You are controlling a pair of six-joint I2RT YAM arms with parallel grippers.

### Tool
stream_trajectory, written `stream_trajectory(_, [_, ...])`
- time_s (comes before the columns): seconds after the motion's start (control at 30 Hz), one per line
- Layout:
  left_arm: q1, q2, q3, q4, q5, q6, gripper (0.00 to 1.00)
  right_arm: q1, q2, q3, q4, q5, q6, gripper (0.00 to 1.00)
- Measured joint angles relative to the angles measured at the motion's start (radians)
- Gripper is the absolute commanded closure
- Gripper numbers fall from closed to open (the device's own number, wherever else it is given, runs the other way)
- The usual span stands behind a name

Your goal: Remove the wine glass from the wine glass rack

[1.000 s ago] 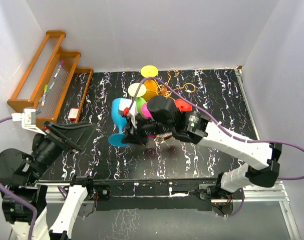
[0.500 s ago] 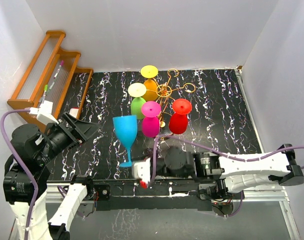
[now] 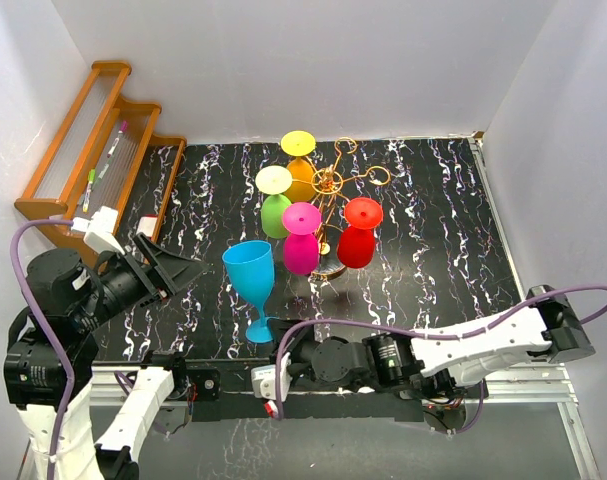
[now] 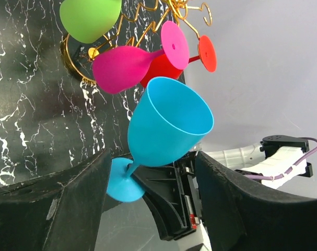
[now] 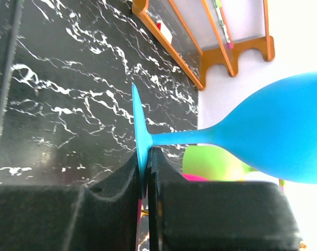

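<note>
The gold wire wine glass rack (image 3: 330, 181) stands at the back middle of the black marbled table (image 3: 433, 210). A yellow-footed orange glass (image 3: 300, 150), a green glass (image 3: 275, 205), a magenta glass (image 3: 301, 245) and a red glass (image 3: 359, 238) hang on it. A blue wine glass (image 3: 250, 272) is off the rack, upright and slightly tilted near the front edge. My right gripper (image 3: 271, 340) is shut on the rim of its round foot (image 5: 139, 137). My left gripper (image 3: 171, 270) is open and empty, left of the blue glass (image 4: 168, 130).
A stepped wooden shelf (image 3: 93, 150) with pens stands at the back left and shows in the right wrist view (image 5: 200, 42). A small white and red object (image 3: 147, 229) lies beside it. White walls enclose the table on three sides.
My right arm has drawn back from the rack to the table's front edge, carrying the blue glass by its foot. My left arm has moved down and turned toward the glass.
</note>
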Motion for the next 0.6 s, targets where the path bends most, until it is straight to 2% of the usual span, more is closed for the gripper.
stream_trajectory(0.27, [0.000,0.003,-0.035,-0.043,0.014,0.039,0.36,0.001,0.098,-0.089,0.097,0.119,-0.168,0.92])
stream_trajectory(0.6, [0.000,0.003,-0.129,-0.062,0.014,0.079,0.38,0.002,0.122,-0.135,0.243,0.174,-0.340,0.92])
